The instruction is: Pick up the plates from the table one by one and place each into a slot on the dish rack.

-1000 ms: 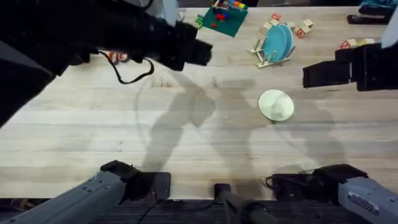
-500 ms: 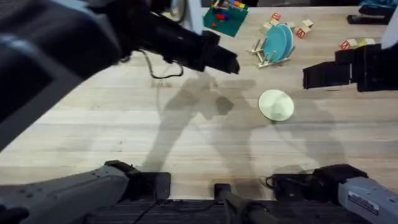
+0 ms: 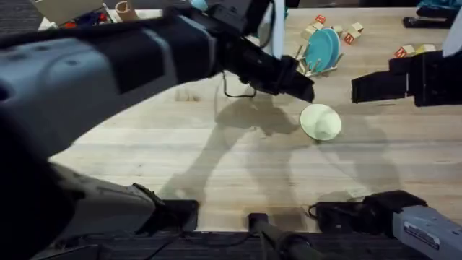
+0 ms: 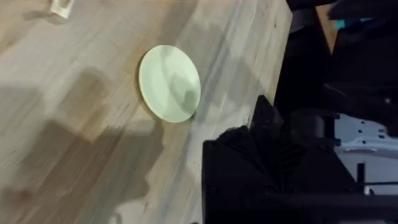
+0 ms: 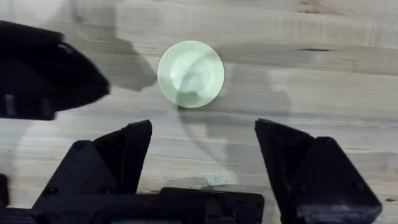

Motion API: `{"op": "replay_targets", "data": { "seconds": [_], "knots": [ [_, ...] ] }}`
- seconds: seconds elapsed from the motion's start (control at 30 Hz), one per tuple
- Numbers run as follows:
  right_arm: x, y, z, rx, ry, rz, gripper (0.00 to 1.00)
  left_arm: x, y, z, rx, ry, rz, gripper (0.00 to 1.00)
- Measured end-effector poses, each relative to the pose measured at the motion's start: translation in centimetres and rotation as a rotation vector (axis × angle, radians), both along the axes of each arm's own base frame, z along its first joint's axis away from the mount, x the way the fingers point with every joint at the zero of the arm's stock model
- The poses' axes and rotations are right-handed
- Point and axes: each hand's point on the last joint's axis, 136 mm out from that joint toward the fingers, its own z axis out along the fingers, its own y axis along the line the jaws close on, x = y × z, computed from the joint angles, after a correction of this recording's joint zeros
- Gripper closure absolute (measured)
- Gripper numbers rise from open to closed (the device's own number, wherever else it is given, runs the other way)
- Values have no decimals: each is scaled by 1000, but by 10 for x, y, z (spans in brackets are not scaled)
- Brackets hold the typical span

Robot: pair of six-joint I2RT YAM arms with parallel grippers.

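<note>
Counting three plates, cream plate [image 3: 320, 121] flat (table [image 3: 216, 166]), two turquoise plates [image 3: 323, 49] racked

The cream plate [image 3: 320, 121] lies flat on the table [image 3: 144, 159] with bare wood on its near, left and right sides. Access from directly above and from the near side is unobstructed. The left gripper [image 3: 303, 90] hangs just far-left of the plate and blocks that approach. The right gripper [image 3: 361, 88], fingers spread wide, occupies the space to the far right. The dish rack [image 3: 312, 66] stands farther back, with two blue plates [image 3: 323, 47] upright in its slots. Wooden blocks [image 3: 352, 32] crowd the rack's far and right sides, restricting passage there. The wide near-left area of the table is free
</note>
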Motion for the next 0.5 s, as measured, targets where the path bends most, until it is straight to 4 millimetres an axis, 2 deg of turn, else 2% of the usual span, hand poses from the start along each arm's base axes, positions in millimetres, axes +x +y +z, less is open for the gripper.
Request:
{"op": "replay_targets", "data": {
  "seconds": [0.2,0.5],
  "knots": [
    [0,0,0,0,0,0,5,0,-24,-23,2,65,-8,956],
    [0,0,0,-2,-1,4,6,11,-44,-52,-5,139,24,956]
  ]
}}
